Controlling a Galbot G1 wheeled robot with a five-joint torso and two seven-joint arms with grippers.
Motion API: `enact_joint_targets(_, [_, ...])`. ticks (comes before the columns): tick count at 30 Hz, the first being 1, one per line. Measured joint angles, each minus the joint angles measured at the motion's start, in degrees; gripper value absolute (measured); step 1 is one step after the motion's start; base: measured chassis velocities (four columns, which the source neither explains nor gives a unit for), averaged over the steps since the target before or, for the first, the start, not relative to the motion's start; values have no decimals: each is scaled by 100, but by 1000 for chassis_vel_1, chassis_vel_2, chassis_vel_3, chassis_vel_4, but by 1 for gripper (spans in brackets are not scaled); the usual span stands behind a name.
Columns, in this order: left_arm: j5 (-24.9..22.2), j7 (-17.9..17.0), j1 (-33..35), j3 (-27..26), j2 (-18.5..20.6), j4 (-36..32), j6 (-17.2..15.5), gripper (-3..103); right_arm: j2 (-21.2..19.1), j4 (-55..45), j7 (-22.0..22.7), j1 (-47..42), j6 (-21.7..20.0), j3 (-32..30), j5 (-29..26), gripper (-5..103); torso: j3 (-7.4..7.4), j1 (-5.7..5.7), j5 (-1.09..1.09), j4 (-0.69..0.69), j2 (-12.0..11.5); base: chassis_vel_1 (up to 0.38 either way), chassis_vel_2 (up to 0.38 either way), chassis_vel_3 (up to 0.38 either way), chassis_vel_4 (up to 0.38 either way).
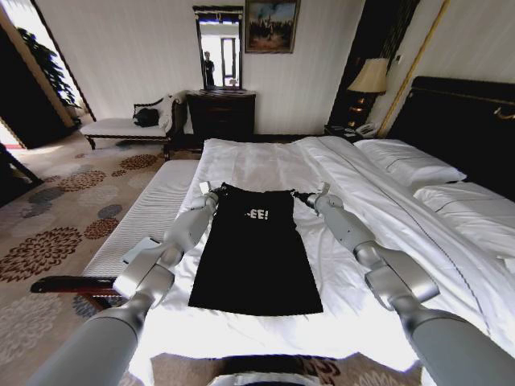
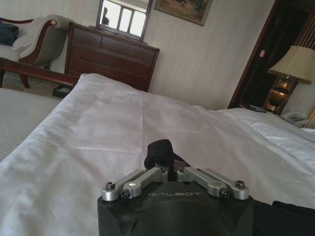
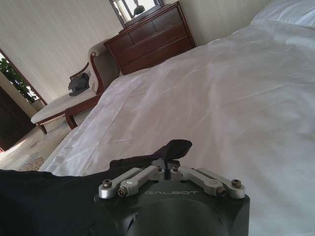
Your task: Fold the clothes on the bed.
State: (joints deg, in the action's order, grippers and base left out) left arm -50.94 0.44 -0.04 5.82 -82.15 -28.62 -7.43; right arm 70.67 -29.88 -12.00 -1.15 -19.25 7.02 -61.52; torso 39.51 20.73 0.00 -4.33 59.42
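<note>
Head view: the black T-shirt [image 1: 256, 257] lies flat on the bed [image 1: 265, 165], sleeves already tucked in so it's a long strip running across the bed. The left gripper [image 1: 214, 193] and right gripper [image 1: 310, 198] sit at its two far corners.

Left wrist view: the left gripper [image 2: 170, 158] is closed on a little tuft of black fabric.

Right wrist view: same deal, the right gripper [image 3: 170, 158] is pinched shut on its corner of the shirt [image 3: 49, 196].

Looks light and floppy to me, so corners are the sensible grab; it'll probably drape and drag on the sheet.
</note>
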Motion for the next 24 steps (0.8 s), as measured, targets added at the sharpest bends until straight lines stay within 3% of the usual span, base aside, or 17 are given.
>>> enact_joint_targets(4, [-5,-12,-182,0,-6,172,5,3,140,96,-12,123,102,78,42,1,0,0,0,4,1,0,0,0,0])
enact_joint_targets(11, [-136,-13,348,165,227,-706,-53,3,7,-225,-67,-112,264,67,98,1,0,0,0,-1,0,0,0,0,0])
enact_joint_targets(21, [-255,-12,1293,20,861,-2322,-16,3,-754,-1610,4,-736,424,29,98,1,-1,0,0,3,0,0,0,0,0])
enact_joint_targets(24, [-314,-12,1530,-86,1026,-2774,-16,3,-899,-1971,67,-858,429,21,88,1,-1,0,-1,-4,0,0,0,0,0])
